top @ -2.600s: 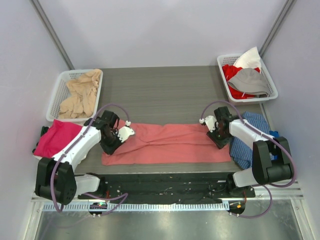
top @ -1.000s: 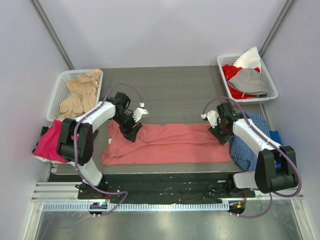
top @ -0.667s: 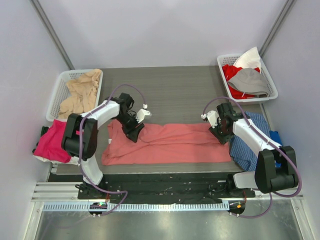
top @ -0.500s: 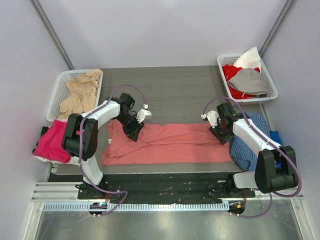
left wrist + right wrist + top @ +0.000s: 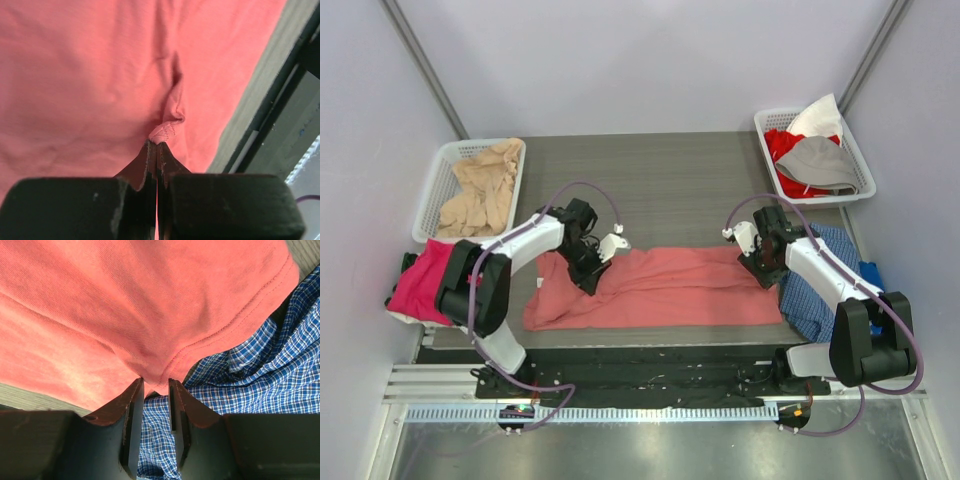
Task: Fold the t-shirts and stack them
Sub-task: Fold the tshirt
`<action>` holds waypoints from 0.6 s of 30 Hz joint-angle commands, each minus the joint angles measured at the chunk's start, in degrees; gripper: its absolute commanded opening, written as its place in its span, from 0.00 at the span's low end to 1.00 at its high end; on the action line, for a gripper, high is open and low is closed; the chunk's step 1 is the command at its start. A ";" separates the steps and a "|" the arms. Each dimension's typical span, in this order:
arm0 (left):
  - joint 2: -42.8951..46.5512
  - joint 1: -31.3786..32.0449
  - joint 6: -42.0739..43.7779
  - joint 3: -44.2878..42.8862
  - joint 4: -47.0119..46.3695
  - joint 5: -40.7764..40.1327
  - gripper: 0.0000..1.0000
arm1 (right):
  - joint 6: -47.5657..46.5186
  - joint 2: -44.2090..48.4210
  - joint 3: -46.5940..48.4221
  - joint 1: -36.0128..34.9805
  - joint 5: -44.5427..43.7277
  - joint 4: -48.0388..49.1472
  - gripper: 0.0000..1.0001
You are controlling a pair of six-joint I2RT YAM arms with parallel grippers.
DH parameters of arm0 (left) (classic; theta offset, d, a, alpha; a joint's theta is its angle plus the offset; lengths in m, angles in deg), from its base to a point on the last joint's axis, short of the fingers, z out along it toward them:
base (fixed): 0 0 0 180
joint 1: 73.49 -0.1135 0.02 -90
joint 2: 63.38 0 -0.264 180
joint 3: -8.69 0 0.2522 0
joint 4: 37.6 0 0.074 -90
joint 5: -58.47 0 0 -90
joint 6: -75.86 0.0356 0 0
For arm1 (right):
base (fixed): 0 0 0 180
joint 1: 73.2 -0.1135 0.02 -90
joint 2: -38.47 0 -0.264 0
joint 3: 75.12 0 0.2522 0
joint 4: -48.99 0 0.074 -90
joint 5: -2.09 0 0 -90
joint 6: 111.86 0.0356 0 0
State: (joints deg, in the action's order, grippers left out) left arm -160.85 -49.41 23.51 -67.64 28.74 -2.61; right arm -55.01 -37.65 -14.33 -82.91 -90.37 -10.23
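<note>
Left claw has shifted nearer, now pinching the salmon t-shirt; right claw narrowly spread at its hem

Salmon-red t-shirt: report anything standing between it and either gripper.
Nothing visible does. The left gripper is shut on a pinched fold of the salmon-red t-shirt. The right gripper has its tips right at the shirt's hem. The blue checked cloth lies beside and under that hem, not between.

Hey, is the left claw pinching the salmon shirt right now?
Yes, in the left wrist view the left claw is closed with a small fold of the salmon shirt squeezed between its tips.
</note>
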 commanded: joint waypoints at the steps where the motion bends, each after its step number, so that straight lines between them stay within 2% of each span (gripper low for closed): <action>1: 6.32 1.85 -1.70 2.61 1.13 -0.80 0.00 | -0.60 1.32 0.08 -0.13 -0.44 0.72 0.33; 11: 12.30 8.34 -5.48 5.87 2.79 -2.65 0.01 | -0.52 1.23 0.00 -0.13 -0.09 0.72 0.33; 12: 12.74 9.05 -5.74 6.31 2.79 -2.47 0.08 | -0.43 1.15 0.00 -0.13 0.00 0.72 0.33; 15: 13.18 11.95 -6.71 6.58 2.80 -2.21 0.19 | -0.52 0.97 0.08 -0.13 -0.18 0.80 0.33; 17: 14.15 13.36 -7.50 6.84 2.53 -1.86 0.21 | -0.52 0.97 0.26 -0.22 -0.09 0.72 0.33; 18: 14.67 13.54 -7.68 7.02 2.44 -1.60 0.25 | -0.52 1.14 0.35 -0.13 -0.09 0.63 0.33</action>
State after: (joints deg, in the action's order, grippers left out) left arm -149.36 -37.76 17.98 -61.08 30.46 -5.45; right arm -55.01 -37.65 -14.33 -82.91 -90.34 -10.20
